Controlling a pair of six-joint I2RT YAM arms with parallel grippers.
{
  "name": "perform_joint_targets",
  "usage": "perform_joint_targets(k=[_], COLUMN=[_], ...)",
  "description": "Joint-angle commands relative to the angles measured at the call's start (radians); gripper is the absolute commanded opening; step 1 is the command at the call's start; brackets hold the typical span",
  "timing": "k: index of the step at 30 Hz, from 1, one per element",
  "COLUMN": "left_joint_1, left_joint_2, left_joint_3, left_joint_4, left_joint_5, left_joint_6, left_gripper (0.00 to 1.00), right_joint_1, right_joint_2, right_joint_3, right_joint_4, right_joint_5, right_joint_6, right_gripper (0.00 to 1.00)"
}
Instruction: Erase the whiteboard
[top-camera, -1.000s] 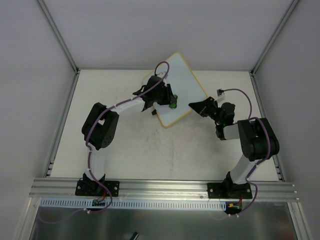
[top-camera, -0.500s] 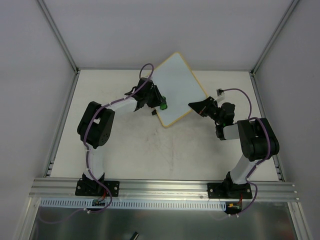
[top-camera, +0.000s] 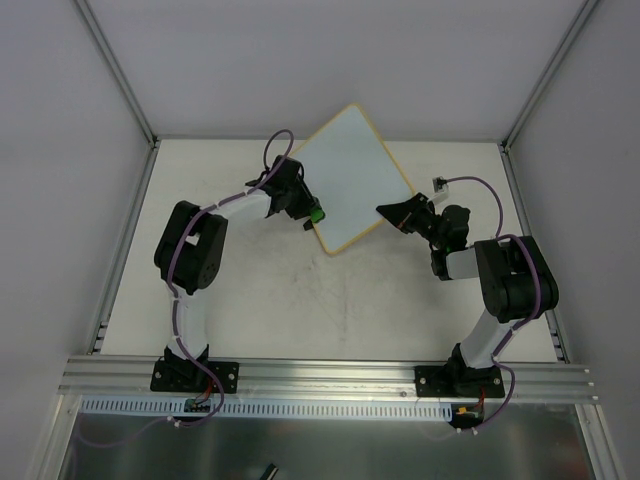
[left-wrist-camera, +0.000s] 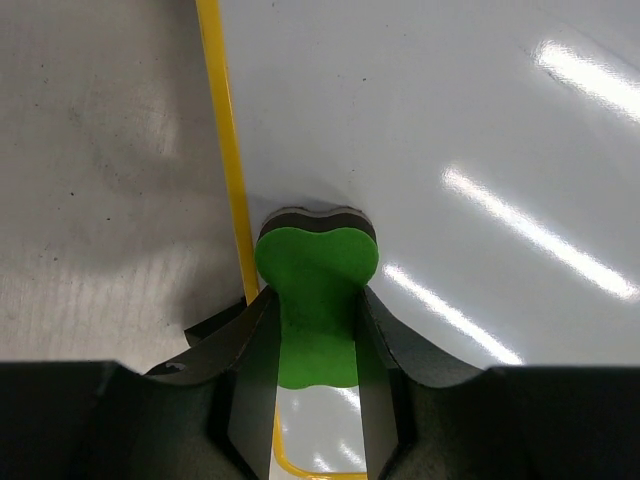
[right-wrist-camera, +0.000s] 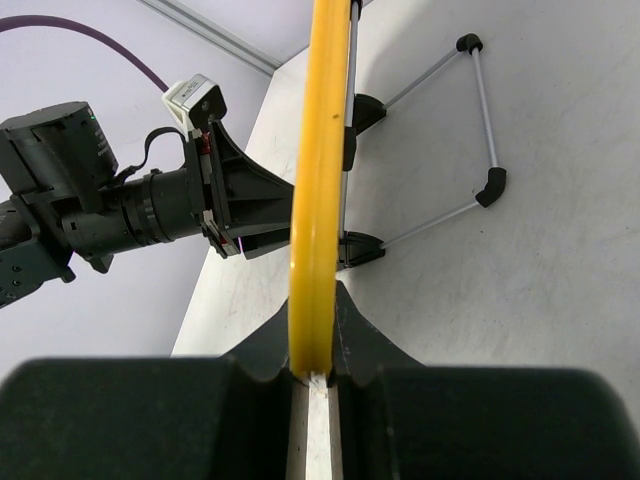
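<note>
The table carries the whiteboard at its far middle, turned diamond-wise, one corner toward the back wall (long axis hard to judge), its left edge partly behind the arm. The right gripper pinches its yellow frame; the left gripper clamps the green eraser against the white face.

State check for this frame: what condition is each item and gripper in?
whiteboard: no marks visible, one edge clamped.
green eraser: clamped, against the whiteboard beside its yellow frame.
left gripper: shut on the green eraser.
right gripper: shut on the whiteboard frame.
</note>
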Motion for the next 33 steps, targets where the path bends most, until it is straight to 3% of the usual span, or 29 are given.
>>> perform_joint_targets(k=[1, 33], left_joint_1=[0.007, -0.022], left_joint_2=[0.116, 0.153], left_joint_3=[-0.016, 0.050], left_joint_4=[-0.222, -0.231], left_joint_5=[-0.105, -0.099], left_joint_6=[0.015, 0.041], left_gripper=[0.00, 0.00], right_joint_1=[0.047, 0.047], right_joint_2=[-0.040, -0.031], right_joint_3=[0.020, 0.021], right_joint_4=[0.121, 0.125], right_joint_5=[-0.124, -0.124], right_joint_6=[0.044, 0.045], right_gripper=[0.00, 0.00])
